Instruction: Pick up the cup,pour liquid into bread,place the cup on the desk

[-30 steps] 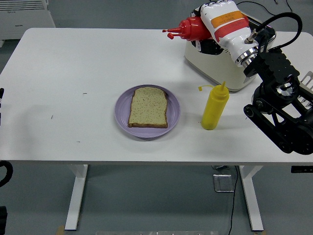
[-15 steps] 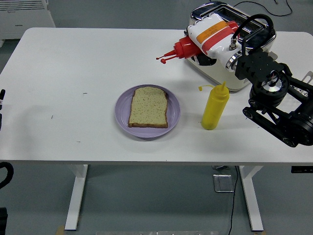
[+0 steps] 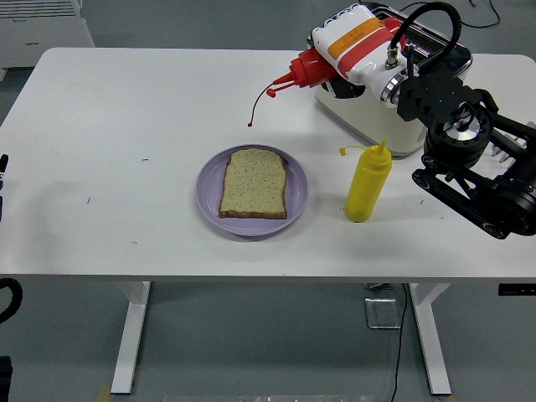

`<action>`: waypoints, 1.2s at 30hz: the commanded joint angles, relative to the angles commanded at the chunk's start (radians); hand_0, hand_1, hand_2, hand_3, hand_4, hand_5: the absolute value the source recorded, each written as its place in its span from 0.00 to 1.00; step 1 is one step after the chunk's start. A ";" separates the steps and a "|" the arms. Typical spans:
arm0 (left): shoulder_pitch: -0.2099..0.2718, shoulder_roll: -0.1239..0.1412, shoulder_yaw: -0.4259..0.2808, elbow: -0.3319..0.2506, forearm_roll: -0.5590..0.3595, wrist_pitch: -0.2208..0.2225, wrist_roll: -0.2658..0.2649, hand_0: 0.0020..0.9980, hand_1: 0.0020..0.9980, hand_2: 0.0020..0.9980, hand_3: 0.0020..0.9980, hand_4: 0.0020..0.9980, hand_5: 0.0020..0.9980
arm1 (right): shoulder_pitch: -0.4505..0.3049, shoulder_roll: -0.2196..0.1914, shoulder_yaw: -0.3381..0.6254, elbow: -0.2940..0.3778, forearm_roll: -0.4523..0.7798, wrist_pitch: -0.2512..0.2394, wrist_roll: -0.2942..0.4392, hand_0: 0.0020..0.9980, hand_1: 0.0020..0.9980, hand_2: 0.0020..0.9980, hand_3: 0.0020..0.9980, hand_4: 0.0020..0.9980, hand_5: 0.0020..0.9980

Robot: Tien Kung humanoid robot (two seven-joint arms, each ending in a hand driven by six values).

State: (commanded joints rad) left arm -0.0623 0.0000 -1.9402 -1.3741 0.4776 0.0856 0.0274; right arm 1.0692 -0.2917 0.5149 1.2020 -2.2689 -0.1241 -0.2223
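A slice of bread lies flat on a purple plate at the table's middle. My right hand, white with orange and red bands, is shut on a red squeeze bottle. It holds the bottle in the air, up and to the right of the plate. The bottle lies nearly level, with its nozzle pointing left and slightly down. A thin red strand of sauce hangs from its nozzle, short of the plate's far edge. Only black slivers of the left arm show at the left edge.
A yellow squeeze bottle stands upright just right of the plate, below my right forearm. A cream toaster sits at the back right behind the hand. The white table spreads to the left.
My right hand has turned and swung the red bottle left, toward the plate. The nozzle now points left and down, and a thin strand of sauce now hangs from it.
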 joint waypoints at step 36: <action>-0.003 0.000 -0.001 0.000 0.000 -0.001 -0.001 0.79 0.74 0.74 0.68 0.52 0.94 | -0.102 0.020 0.168 0.051 0.000 -0.121 -0.050 0.06 0.10 0.24 0.38 0.70 0.28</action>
State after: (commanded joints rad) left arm -0.0651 0.0000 -1.9410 -1.3737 0.4775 0.0844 0.0259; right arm 0.9668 -0.2720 0.6833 1.2534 -2.2689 -0.2448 -0.2727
